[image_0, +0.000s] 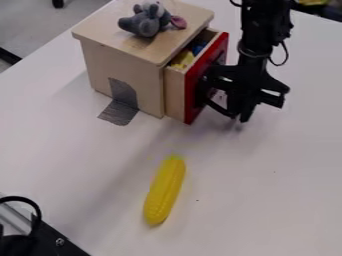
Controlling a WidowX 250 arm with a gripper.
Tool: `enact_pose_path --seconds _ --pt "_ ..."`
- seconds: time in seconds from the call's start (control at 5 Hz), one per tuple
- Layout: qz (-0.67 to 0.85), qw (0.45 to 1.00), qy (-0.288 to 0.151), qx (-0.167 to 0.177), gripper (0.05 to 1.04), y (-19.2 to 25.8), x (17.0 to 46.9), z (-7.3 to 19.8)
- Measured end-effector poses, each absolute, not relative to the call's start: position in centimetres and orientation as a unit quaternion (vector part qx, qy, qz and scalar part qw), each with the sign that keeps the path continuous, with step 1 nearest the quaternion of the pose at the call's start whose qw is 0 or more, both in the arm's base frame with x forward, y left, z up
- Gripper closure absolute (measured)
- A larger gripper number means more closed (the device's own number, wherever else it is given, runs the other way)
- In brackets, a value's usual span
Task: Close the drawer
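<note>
Reading from the left, between 7 and 8 o'clock from the middle of my view, I see a black piece of equipment (19, 245) with a black cable (37, 212) looped above it. Toward 10 o'clock, a strip of dark grey tape (123, 95) runs from the wall of the wooden cabinet (103, 60) down onto the white surface (267, 200). The cabinet stands at 11 o'clock, and a grey plush toy (145, 22) with a pink ear sits on its top. At 6 o'clock a yellow corn cob (164, 190) lies on the surface, tilted toward 1 o'clock. The drawer (175, 92) is partly out of the cabinet's 3 o'clock side, its red front (196, 82) facing my tool (239, 118); inside it are something yellow (182, 59) and something blue (198, 48). My black arm (257, 30) comes in from 1 o'clock, and my tool hangs just beside the red front, toward 3 o'clock. I cannot tell whether my tool is wide or narrow.
</note>
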State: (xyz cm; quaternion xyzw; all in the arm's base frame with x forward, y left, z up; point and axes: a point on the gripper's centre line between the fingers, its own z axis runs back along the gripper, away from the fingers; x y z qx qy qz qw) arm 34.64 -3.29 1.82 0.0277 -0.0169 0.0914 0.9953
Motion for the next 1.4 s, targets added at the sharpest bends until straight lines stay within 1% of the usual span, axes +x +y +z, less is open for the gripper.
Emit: enact_pose_path --seconds 0.2,0.4,1.0,1.2,1.4 --pt "0.105 0.994 -0.016 0.031 0.963 -1.9 34.7 1.7" --pt "0.118 0.992 -0.016 0.041 0.963 0.1 34.6 1.6" --pt "0.125 0.990 -0.009 0.058 0.963 2.0 34.0 1.3" --pt "0.126 0.990 -0.008 0.058 0.926 2.0 33.9 1.3" --pt "0.164 0.985 -0.005 0.058 0.711 2.2 33.4 1.2"
